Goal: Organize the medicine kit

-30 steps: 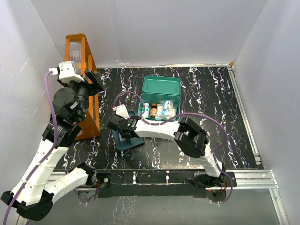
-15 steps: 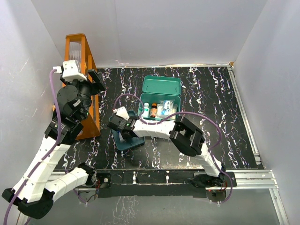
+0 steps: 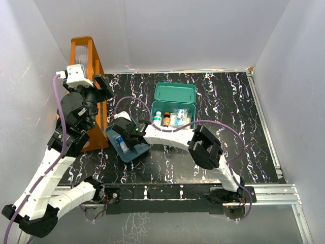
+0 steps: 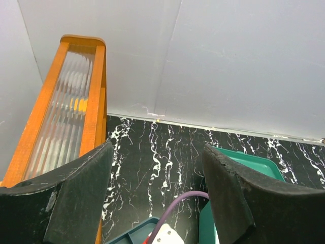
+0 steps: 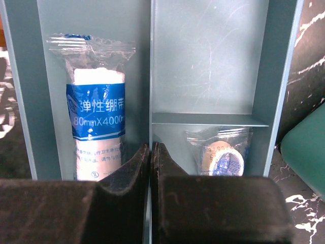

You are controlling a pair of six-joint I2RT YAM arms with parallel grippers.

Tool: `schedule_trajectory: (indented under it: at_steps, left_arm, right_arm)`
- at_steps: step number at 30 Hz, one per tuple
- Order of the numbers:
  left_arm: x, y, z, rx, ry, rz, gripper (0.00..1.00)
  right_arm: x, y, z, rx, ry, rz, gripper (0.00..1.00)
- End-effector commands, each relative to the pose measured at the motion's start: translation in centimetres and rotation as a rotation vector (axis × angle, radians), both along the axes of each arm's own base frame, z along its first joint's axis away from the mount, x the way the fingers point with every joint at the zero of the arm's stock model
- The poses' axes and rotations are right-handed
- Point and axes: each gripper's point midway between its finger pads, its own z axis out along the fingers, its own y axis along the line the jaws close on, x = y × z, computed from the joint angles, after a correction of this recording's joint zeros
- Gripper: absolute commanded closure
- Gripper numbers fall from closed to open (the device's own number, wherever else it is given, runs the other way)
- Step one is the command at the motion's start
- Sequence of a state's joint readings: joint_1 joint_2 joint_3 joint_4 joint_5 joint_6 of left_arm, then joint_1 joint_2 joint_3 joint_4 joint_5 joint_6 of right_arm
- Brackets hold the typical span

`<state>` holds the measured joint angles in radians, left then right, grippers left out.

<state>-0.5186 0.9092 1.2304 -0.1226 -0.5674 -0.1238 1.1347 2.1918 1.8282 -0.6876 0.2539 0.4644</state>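
Well, medicine kit (image 3: 175,94) lies near — beside right claw (image 5: 151,152).

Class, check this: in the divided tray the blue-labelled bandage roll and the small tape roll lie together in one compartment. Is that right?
Not quite. The right wrist view shows a divider between them: the bandage roll lies in the long compartment of the tray, the tape roll in a smaller one beside it.

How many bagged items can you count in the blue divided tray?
2: a bandage roll in the tray's long compartment, a small white roll in a short compartment beside it. The right gripper may hide others.
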Motion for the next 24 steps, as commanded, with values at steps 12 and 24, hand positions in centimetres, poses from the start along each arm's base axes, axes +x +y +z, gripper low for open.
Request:
schedule_trajectory:
  at_steps: [12, 24]
  left_arm:
    - [-1.6, 2.1, 4.2, -0.044, -0.128, 0.056, 0.3]
    - [-1.1, 1.5, 3.6, -0.041, -0.101, 0.041, 0.3]
  right_arm:
    - [1.4, -0.2, 17.5, 0.252, -0.159, 0.083, 1.0]
    - [6.6, -7.3, 19.7, 0.177, -0.253, -0.005, 1.0]
